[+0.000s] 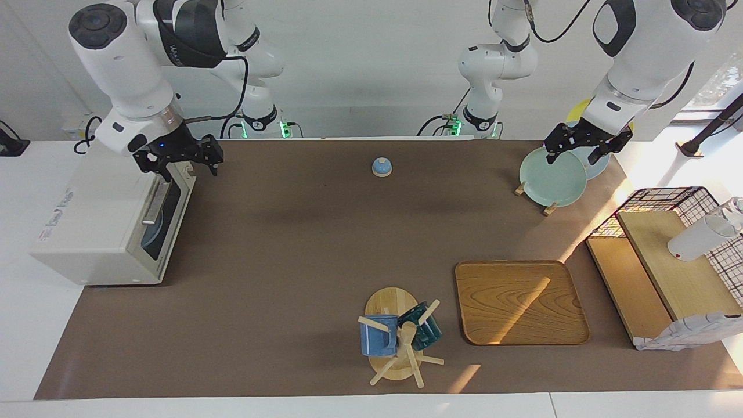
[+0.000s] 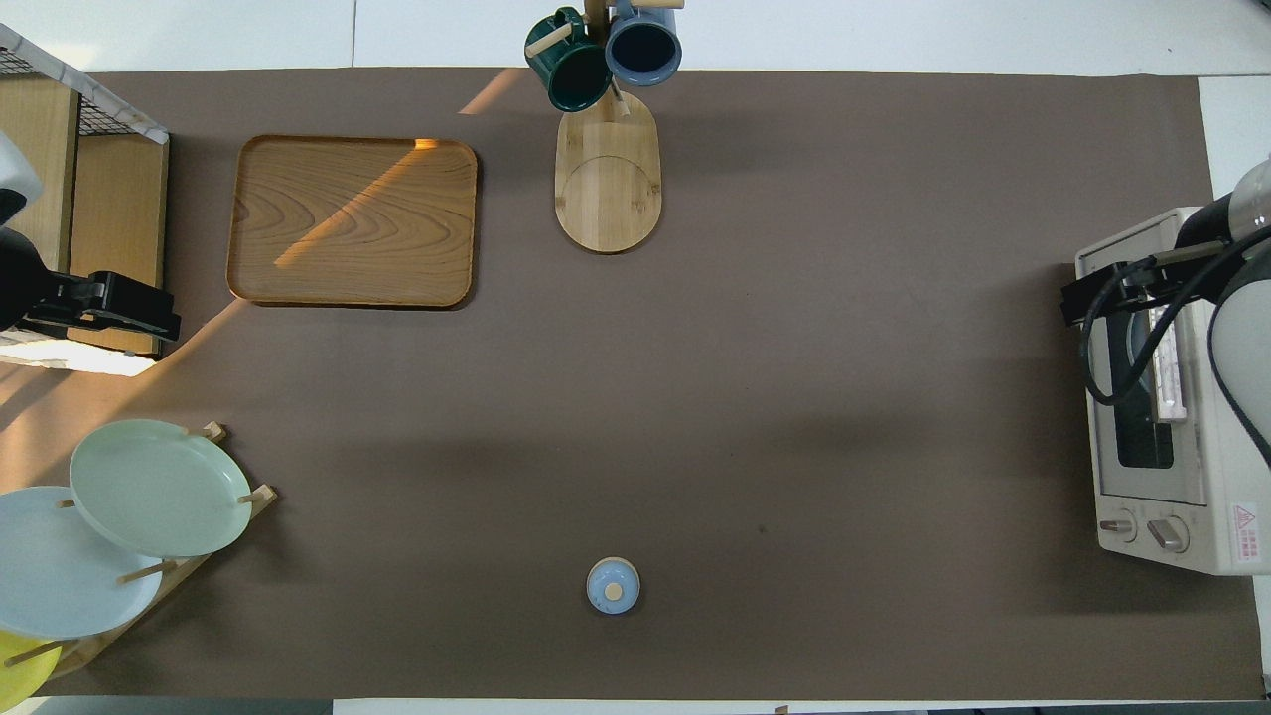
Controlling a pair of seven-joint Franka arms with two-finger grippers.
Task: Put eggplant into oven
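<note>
- The right tool (image 1: 184, 164) hangs in the air over the top edge of the oven (image 1: 101, 229), on the door side; its fingers stand apart and hold nothing.
- The oven sits at the right arm's end of the surface (image 1: 278, 249), directly under that tool. Its door is shut, with the bar handle (image 1: 154, 203) just below the tool. Through the glass a pale blue round shape shows inside.
- The eggplant cannot be seen in either view; whether it lies inside the oven cannot be told.
- The left tool (image 1: 583, 150) hangs over the plate rack (image 1: 534, 197) at the left arm's end of the surface, fingers apart and empty, just above the green plate (image 1: 552, 177).
- A small blue bell (image 1: 382, 167) sits between the two tools, close to the robots' edge.
- A wooden tray (image 1: 521, 302) lies farther from the robots than the left tool, and a mug stand (image 1: 397, 339) with a blue mug (image 1: 377, 337) and a dark green mug (image 1: 426, 328) stands beside it.
- A wire-and-wood shelf (image 1: 667, 267) stands at the left arm's end, farther from the robots than the plates under the left tool.
</note>
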